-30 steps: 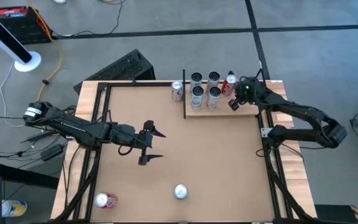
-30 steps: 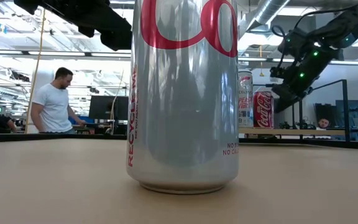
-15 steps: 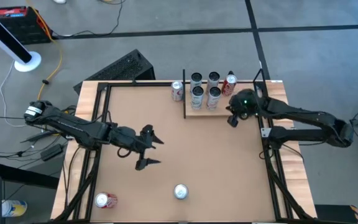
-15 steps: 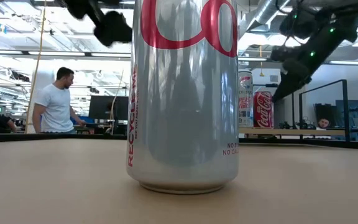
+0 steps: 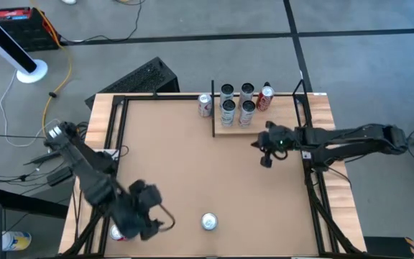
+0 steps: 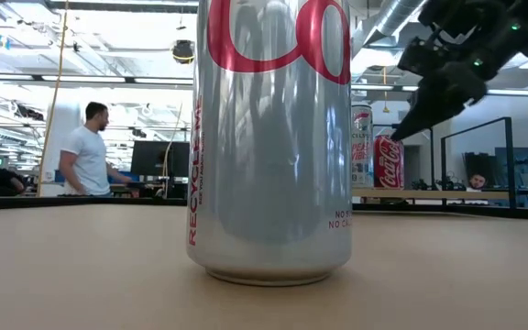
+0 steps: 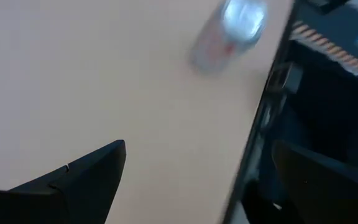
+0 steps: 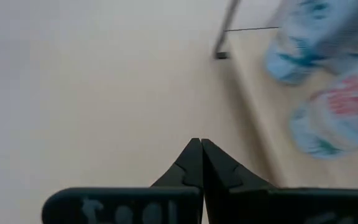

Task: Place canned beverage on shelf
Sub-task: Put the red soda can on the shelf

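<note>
The shelf [image 5: 259,124] is a pale wood board at the table's far right. It holds several upright cans, silver ones [image 5: 228,108] and a red one [image 5: 267,96]; the red one [image 6: 388,160] also shows in the low view. A silver-and-red can [image 5: 205,104] stands on the table just left of the shelf. A silver can [image 5: 208,221] stands near the front edge, and a red can [image 5: 121,232] stands at the near left corner. My left gripper [image 5: 160,219] hovers open between those two, with the silver can ahead of it. My right gripper [image 5: 264,157] is shut and empty, in front of the shelf.
Black metal frame rails [image 5: 113,144] run along the table's left and right sides, and thin black posts [image 5: 213,108] edge the shelf. The silver can [image 6: 269,137] fills the low view. People stand in the room beyond the table [image 6: 85,151].
My left gripper has swung from the table's middle toward the near left corner, rising and rolling, and has stayed open. My right gripper has drawn back from the shelf's cans toward the near edge and the table's middle, staying shut. No can has moved.
</note>
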You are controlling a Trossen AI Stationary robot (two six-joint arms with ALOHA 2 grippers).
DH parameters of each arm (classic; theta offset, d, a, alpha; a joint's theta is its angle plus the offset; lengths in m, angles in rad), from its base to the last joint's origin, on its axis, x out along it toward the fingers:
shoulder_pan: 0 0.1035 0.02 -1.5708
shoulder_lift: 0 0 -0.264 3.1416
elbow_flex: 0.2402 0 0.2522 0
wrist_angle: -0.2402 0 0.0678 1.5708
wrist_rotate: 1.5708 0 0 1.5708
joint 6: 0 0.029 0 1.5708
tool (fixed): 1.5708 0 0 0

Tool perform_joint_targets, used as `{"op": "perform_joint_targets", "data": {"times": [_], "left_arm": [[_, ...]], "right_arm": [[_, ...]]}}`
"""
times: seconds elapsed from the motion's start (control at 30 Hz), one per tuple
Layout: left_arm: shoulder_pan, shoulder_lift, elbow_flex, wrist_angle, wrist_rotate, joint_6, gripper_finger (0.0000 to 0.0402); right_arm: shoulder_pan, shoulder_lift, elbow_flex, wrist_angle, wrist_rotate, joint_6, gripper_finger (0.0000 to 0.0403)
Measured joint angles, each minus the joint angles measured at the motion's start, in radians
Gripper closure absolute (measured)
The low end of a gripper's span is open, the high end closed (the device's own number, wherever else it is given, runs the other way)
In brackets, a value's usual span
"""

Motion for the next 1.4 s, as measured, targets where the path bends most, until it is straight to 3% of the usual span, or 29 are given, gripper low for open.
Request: {"op": "perform_joint_targets", "data": {"times": [0.23, 0.37, 0.5, 0.8, 1.4], "left_arm": [[-0.105, 0.132, 0.064, -0.140, 0.240, -0.494, 0.0013], [-0.123, 0.164, 0.063, -0.216, 0.316, -0.647, 0.0013], [-0.122, 0.171, 0.063, -0.281, 0.335, -0.717, 0.0013], [-0.143, 0.169, 0.037, -0.277, 0.476, -0.877, 0.0013], [-0.178, 0.169, -0.094, -0.184, 0.528, -0.896, 0.0013]], "right_arm": [[0.147, -0.003, -0.074, 0.076, 0.004, 0.000, 0.0382], [0.205, 0.000, -0.142, 0.220, 0.004, -0.025, 0.0381], [0.220, -0.002, -0.161, 0.287, 0.003, -0.180, 0.0381], [0.174, -0.011, -0.160, 0.363, 0.000, -0.313, 0.0381], [0.146, -0.011, -0.160, 0.373, -0.025, -0.334, 0.0380]]}}
